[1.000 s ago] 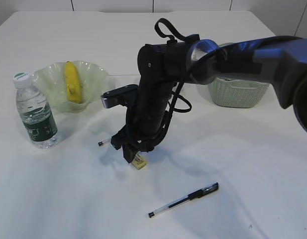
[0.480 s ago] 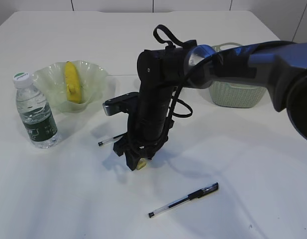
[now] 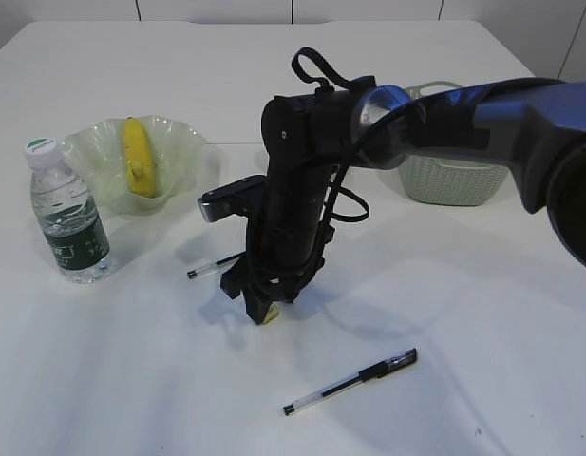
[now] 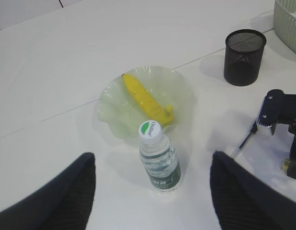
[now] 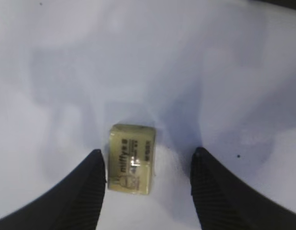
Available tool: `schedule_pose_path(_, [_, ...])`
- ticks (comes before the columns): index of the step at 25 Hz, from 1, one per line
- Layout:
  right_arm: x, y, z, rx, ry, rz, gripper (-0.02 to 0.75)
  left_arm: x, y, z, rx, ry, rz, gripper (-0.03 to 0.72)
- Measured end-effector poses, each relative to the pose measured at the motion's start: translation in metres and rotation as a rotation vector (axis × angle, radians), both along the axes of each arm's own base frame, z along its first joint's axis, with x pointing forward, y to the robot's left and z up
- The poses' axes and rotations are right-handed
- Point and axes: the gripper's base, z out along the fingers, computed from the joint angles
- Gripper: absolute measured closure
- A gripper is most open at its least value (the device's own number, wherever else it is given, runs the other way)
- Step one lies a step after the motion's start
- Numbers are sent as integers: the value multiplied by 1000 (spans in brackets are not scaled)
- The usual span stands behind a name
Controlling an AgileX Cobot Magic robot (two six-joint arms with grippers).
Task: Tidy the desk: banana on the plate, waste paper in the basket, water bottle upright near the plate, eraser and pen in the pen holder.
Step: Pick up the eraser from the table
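Note:
A yellowish eraser (image 5: 131, 158) lies on the white table between the fingers of my right gripper (image 5: 147, 165). The gripper is open and points straight down over it, left finger close to the eraser; the same shows in the exterior view (image 3: 259, 306). My left gripper (image 4: 152, 163) is open and empty, high up and off to the side of the upright water bottle (image 4: 159, 160). The banana (image 3: 138, 157) lies on the green plate (image 3: 183, 147), with the bottle (image 3: 68, 214) beside it. One pen (image 3: 349, 382) lies in front, another (image 3: 212, 269) by the right arm. The black mesh pen holder (image 4: 244, 56) stands behind. No waste paper shows.
The pale green basket (image 3: 454, 176) stands at the back right, partly behind the right arm. The right arm hides the pen holder in the exterior view. Bare white table lies to the front left and front right.
My right gripper has shifted slightly right and settled around the eraser, which now sits between its fingers. In the last half second it has hardly moved.

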Motion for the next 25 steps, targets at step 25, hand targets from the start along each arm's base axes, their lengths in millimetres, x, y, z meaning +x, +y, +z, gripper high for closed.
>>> schedule_pose_path(25, [5,-3,-1,-36,-55,8,310,0,0,0,7,-2,1,160])
